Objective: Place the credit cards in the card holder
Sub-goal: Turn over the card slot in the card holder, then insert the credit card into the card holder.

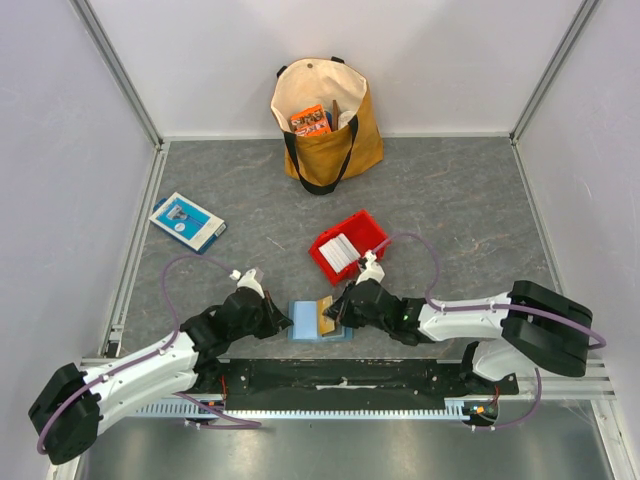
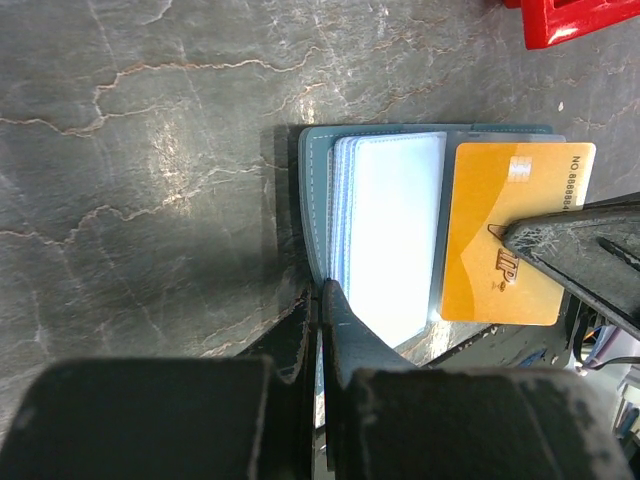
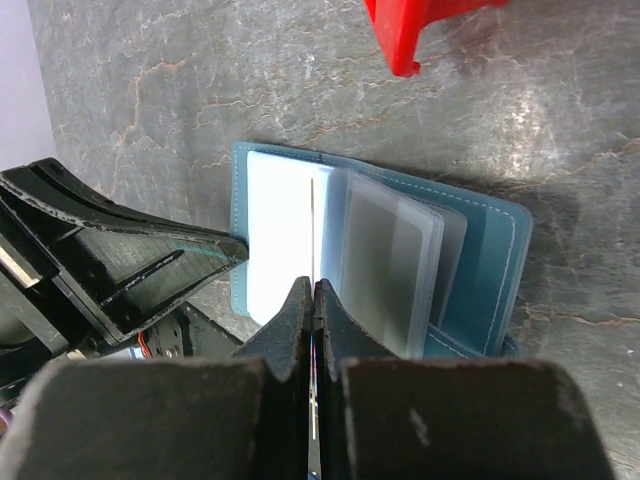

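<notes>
Open holder lies at the bench's 6 o'clock edge, with the red bin close at its 1 o'clock and room at 11. Both arms reach low inward: the left pincer is clenched on its 9 o'clock edge, the right pincer grasping a tan card over its 3 o'clock half.

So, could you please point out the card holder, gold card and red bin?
card holder [image 3: 495,270], right wrist view, teal cover.
gold card [image 2: 480,200], left wrist view, bare face.
red bin [image 1: 365,230], top external view, bare floor.
</notes>
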